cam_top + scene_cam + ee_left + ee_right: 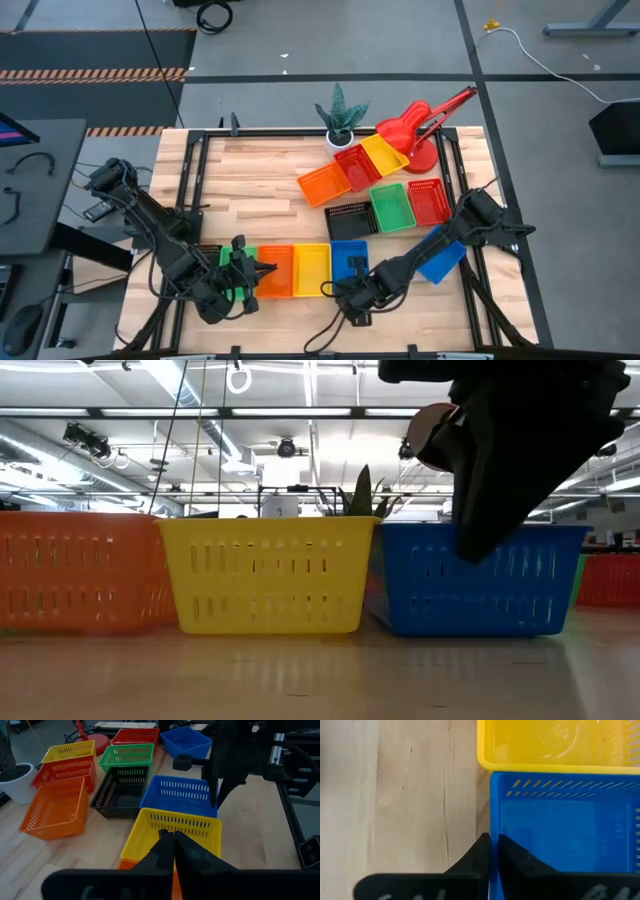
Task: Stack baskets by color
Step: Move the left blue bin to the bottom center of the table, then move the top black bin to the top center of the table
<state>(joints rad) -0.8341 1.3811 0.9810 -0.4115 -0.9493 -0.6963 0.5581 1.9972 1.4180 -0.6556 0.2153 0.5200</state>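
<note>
Along the lower middle of the frame sits a row of baskets: orange basket [275,271], yellow basket [312,269], blue basket [349,263]. The left gripper [262,270] is at the orange one; the right gripper [336,289] is at the blue one's lower edge. Upper right holds a plant [341,118] and a red lamp [425,124].

Grey floor [330,40], ceiling strip lights [250,415]

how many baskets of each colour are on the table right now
orange basket: 2
yellow basket: 2
blue basket: 2
red basket: 2
green basket: 2
black basket: 2
total: 12
</note>
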